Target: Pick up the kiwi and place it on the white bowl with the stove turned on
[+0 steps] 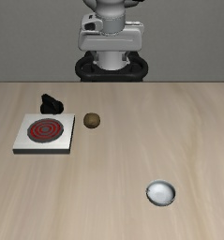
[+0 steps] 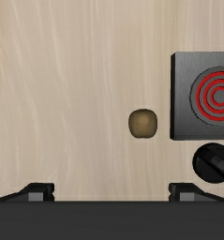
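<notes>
On the desk (image 1: pixel 179 112), the stove (image 1: pixel 43 133) lies at the exterior view's left. Its burner rings are red, and a black knob (image 1: pixel 52 103) sits just beside its edge on the robot's side. The kiwi (image 1: pixel 92 120) lies near the stove, on its right in the exterior view, not touching it. The white bowl (image 1: pixel 161 193) stands well apart from the stove, further right. The gripper (image 2: pixel 112 195) hangs above the desk, well apart from the kiwi, which is off its middle toward the stove's side. Its fingers (image 2: pixel 36 192) are spread wide and hold nothing. The arm (image 1: pixel 109 37) is folded above its base.
</notes>
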You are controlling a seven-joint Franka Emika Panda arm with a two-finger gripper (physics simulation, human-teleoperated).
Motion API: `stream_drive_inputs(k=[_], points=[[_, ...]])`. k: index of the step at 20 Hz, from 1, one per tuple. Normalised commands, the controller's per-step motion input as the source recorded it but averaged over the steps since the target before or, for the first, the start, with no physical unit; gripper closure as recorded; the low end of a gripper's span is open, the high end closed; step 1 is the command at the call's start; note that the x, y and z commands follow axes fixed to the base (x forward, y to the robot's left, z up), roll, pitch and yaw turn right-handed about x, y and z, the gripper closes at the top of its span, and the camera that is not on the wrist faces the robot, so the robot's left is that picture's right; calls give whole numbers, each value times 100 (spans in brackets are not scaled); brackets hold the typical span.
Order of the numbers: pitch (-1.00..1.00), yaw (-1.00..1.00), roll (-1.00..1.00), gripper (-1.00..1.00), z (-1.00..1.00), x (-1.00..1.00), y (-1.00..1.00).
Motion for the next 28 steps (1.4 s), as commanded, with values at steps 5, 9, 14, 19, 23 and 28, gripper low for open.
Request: stream_drive_inputs(k=[5, 9, 14, 19, 23, 28], points=[[0, 0, 0, -100, 0, 80, -20], [0, 0, 0, -100, 0, 0, -100], [0, 0, 0, -100, -80, -20, 0], [0, 0, 0, -100, -100, 0, 0], [0, 0, 0, -100, -100, 0, 0], [0, 0, 0, -100, -100, 0, 0]])
